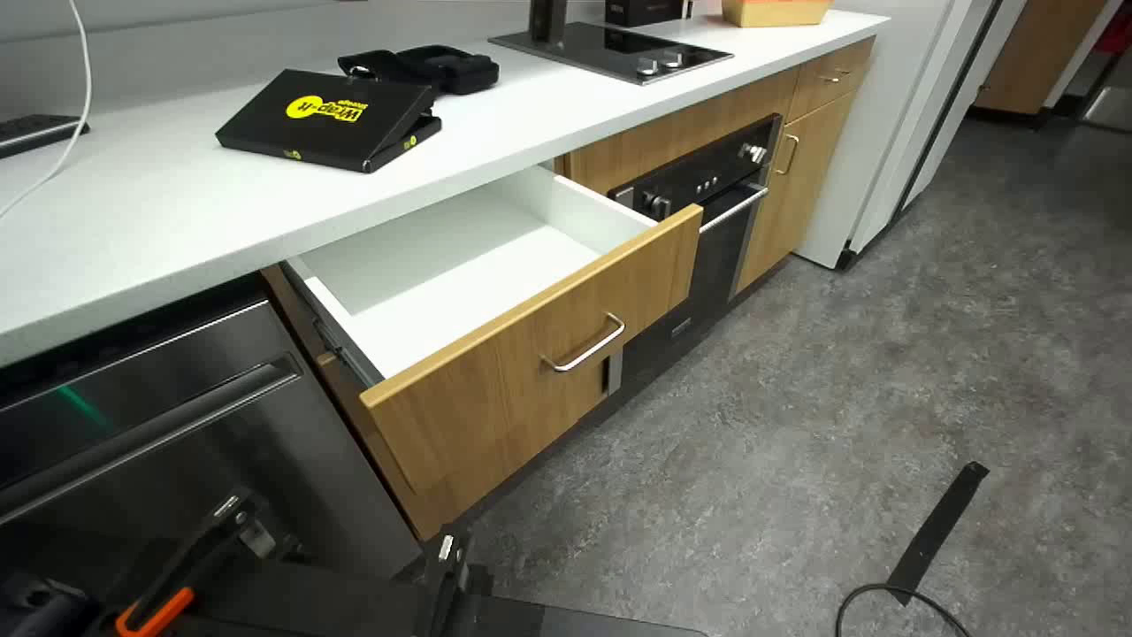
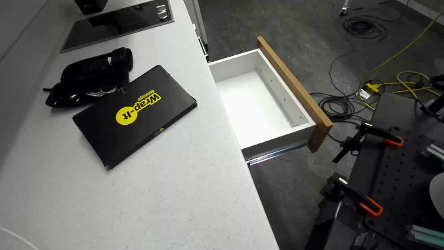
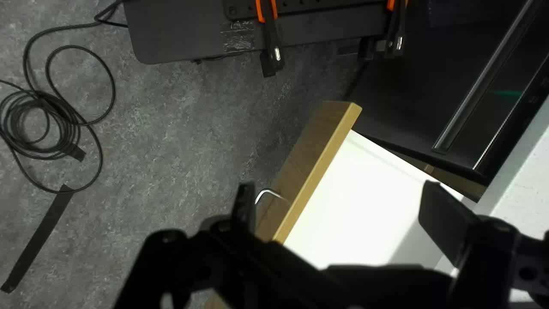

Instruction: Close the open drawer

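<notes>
The drawer [image 1: 531, 354] stands pulled out from under the counter, with its light wood front, silver bar handle [image 1: 588, 348] and white inside showing. It also stands open in an exterior view [image 2: 295, 86], and no objects show inside it. In the wrist view the drawer [image 3: 315, 171] lies below my gripper [image 3: 341, 201]. The gripper is open, with its two black fingers wide apart and nothing between them. The left finger appears over the front panel beside the handle, the right one over the inside. No contact can be made out. The gripper is out of view in one exterior view, and a finger of it shows at the top edge of the other.
A white countertop [image 2: 180, 180] overhangs the drawer and bears a black box [image 2: 138, 114] and a black case [image 2: 93, 76]. A steel-fronted appliance [image 1: 177, 425] and a black oven [image 1: 707, 212] flank the drawer. A black table with orange clamps [image 2: 371, 206] stands opposite. Cables [image 3: 38, 120] lie on the floor.
</notes>
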Robot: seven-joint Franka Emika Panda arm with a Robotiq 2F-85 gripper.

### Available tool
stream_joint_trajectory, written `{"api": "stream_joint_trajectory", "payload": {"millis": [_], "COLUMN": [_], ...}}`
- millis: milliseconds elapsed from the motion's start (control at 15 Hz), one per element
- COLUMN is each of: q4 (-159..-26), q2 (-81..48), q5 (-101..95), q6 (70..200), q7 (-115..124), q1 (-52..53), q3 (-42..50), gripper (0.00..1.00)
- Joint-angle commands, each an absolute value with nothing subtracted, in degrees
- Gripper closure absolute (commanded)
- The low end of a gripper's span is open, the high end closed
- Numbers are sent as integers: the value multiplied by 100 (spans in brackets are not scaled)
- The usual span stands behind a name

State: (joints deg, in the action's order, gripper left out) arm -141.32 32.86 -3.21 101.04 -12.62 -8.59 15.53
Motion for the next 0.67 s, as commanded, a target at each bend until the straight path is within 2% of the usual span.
{"api": "stream_joint_trajectory", "payload": {"millis": [0,333,600], "q4": [-14123,-14162,-14359], "q2": [3265,3232,2323], "q5": [-291,-277,-273], "q6": [10098,10232,11665], "q7": [-1292,-1291,-1026], "q1": [-925,-922,-940], "q3": [1499,1510,1543], "gripper": [0,0,0]}}
